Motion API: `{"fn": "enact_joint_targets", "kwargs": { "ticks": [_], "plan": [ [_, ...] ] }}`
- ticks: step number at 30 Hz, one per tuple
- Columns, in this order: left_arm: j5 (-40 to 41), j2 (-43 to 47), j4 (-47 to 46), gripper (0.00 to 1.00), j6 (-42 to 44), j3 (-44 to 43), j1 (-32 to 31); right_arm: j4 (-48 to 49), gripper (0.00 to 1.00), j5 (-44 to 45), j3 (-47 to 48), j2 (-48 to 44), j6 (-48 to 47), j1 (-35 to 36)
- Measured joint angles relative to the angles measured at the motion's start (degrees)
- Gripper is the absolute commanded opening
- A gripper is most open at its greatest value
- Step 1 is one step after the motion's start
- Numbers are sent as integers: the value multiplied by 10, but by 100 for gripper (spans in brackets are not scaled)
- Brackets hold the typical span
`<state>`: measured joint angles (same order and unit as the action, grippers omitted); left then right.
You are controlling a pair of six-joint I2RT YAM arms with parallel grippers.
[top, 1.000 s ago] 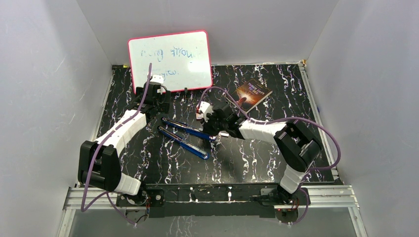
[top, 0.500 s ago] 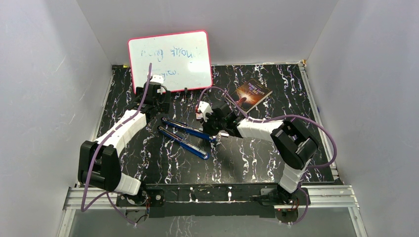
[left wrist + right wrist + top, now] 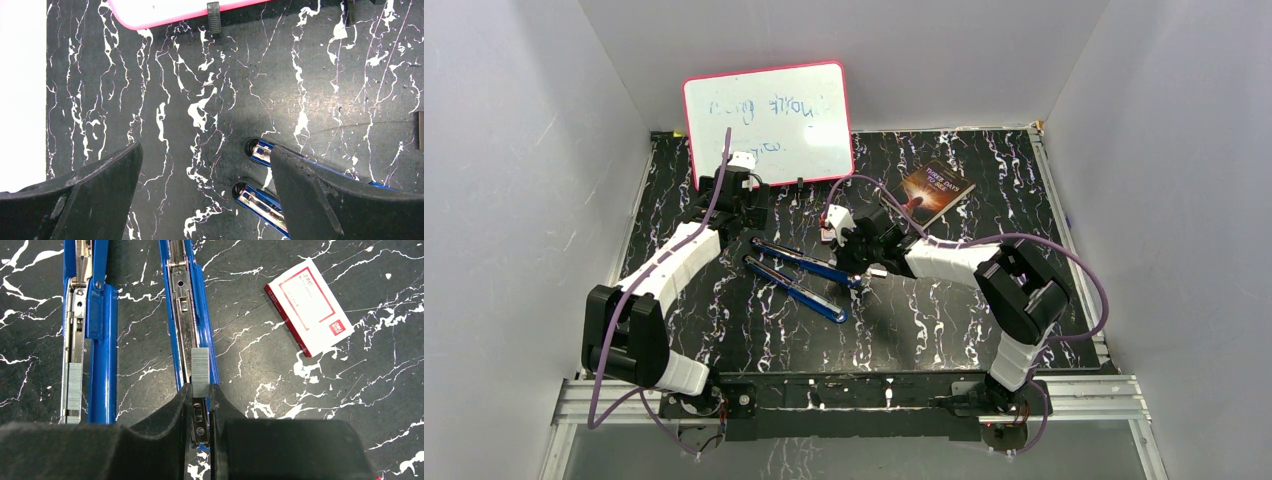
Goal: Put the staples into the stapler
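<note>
Leaning on the back wall at far left is a pink-framed whiteboard [image 3: 769, 125] with faint scribbles. Just before it the left gripper [image 3: 205, 200] hangs with jaws spread wide, holding nothing. The rounded left ends of the blue staplers [image 3: 796, 272] show beside its right finger [image 3: 340, 200]. Those two long staplers lie opened side by side. Further right, the right gripper [image 3: 201, 396] is pinched on the staples [image 3: 201, 371], a short grey strip sitting over the channel of the stapler nearer the box. That small white box [image 3: 310, 305], red-labelled, lies near the stapler, not touching it. A dark book [image 3: 936, 190] lies further back and right. The black tabletop [image 3: 924, 330] is veined white, and plain white walls [image 3: 514, 180] enclose it.
</note>
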<state>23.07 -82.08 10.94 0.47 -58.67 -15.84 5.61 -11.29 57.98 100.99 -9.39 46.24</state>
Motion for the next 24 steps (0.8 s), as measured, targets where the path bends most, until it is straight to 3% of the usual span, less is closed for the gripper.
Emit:
{"fn": "enact_joint_targets", "kwargs": {
  "ticks": [24],
  "plan": [
    [0,0,0,98,2,0,0,-68,0,-11,34,-14,1,0]
  ]
}}
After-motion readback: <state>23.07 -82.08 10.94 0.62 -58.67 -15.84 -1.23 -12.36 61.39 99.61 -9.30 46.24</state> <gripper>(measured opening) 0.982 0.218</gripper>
